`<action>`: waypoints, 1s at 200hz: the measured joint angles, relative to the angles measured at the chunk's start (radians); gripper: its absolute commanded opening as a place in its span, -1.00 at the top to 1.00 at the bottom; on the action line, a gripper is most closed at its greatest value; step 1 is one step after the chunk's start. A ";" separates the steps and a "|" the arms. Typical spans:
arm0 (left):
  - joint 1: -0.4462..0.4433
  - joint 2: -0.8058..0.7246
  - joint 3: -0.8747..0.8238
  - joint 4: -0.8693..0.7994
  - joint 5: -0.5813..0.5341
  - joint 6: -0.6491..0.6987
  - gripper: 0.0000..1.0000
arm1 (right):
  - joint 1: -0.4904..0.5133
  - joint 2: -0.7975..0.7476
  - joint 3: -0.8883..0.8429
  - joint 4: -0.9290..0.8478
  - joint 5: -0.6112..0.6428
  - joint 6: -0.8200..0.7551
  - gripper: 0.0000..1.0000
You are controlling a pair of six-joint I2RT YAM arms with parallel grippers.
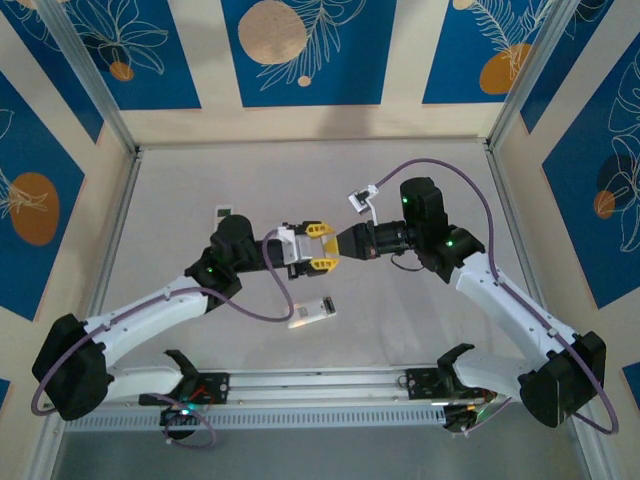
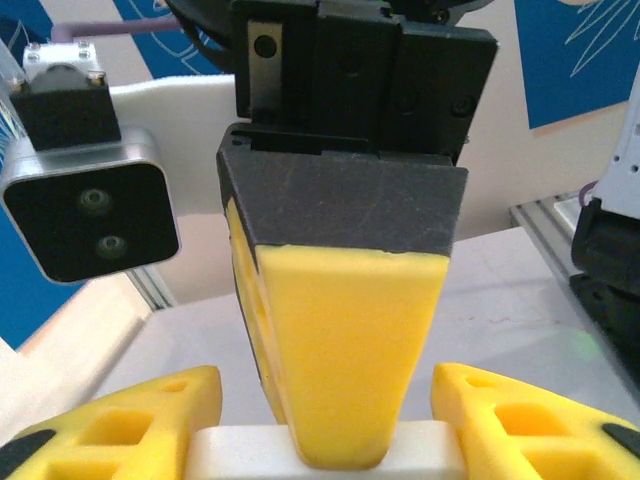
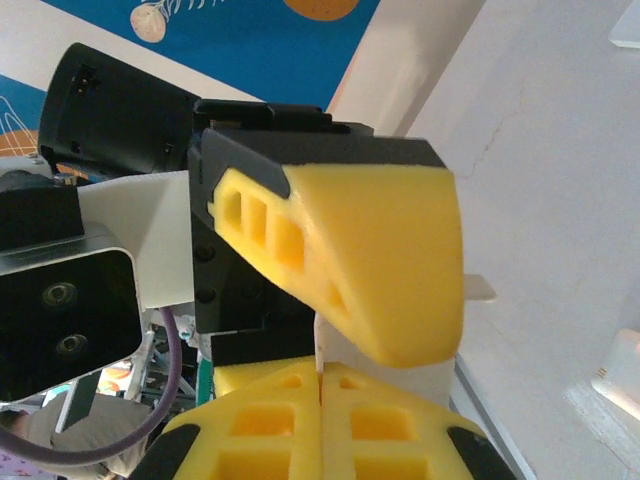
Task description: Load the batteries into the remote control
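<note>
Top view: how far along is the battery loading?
Done: nothing I can confirm. In hand: the left claw grips a white piece, and the right claw grips it too. Still to do: the loading itself; a white remote-like slab lies on the table.

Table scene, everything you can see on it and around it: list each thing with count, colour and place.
remote: 1, white, lying on the table, nearer the arm bases than the tools
small flat piece: 1, white and dark, far left
white piece: 1, between the left tool's fingers
table: 1, pale grey
left arm, right arm: white and black
left tool: yellow, gripping the white piece
right tool: yellow, gripping it too
</note>
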 measured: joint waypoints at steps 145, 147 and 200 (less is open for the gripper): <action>-0.185 0.514 0.696 -1.270 -0.456 -0.270 0.16 | -0.430 -0.202 -0.127 -0.426 0.611 0.029 -0.10; -0.188 0.525 0.703 -1.278 -0.462 -0.270 0.15 | -0.430 -0.202 -0.129 -0.428 0.611 0.029 -0.10; -0.255 0.731 0.763 -1.369 -0.544 -0.270 0.06 | -0.433 -0.224 -0.138 -0.443 0.609 0.032 -0.11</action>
